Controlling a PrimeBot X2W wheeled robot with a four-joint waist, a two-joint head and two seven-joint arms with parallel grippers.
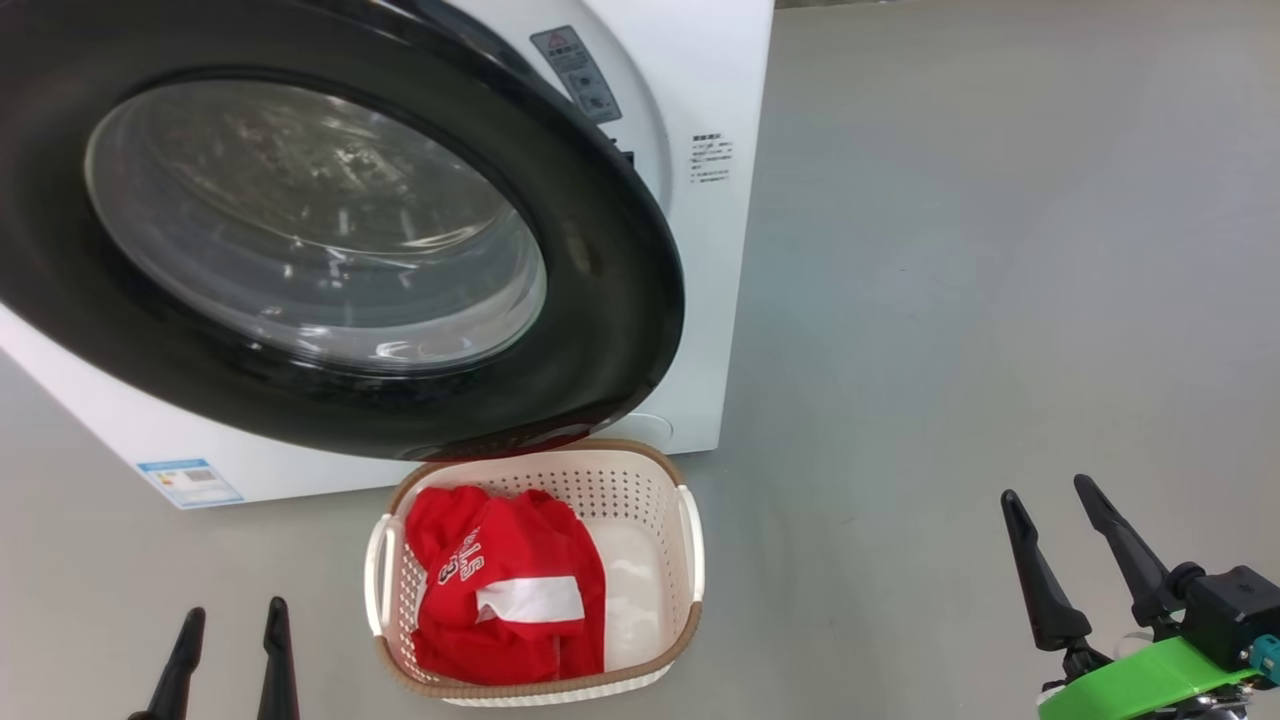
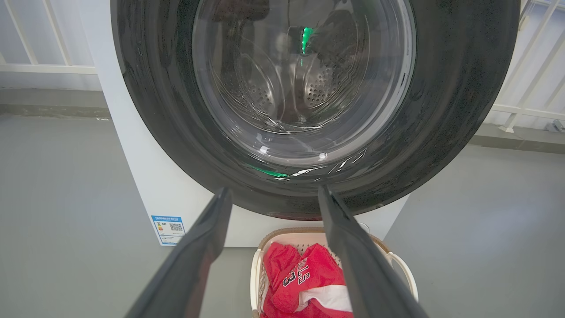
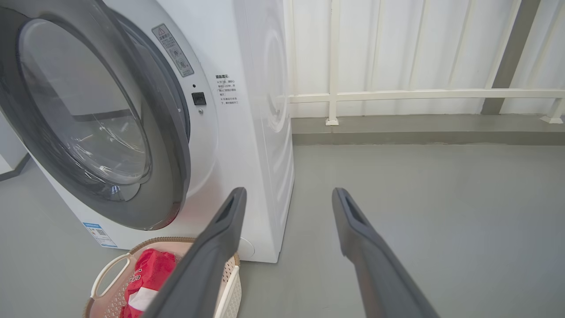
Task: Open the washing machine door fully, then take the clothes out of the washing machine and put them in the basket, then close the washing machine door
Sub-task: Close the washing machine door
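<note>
At the lower left, the left gripper hangs with its 2 fingers spread, holding nothing. Above it the door stands ajar, its right edge off the front of the machine. Just below the door's rim the basket sits on the floor, red clothes heaped in its left part. At the lower right, the right gripper is spread too, empty.

Smooth matt grey floor, evenly lit, faint scuffs. White ribbed-panel wall at far side. White metal railing before it, on a low grey kerb. Dark grey post, far right.
</note>
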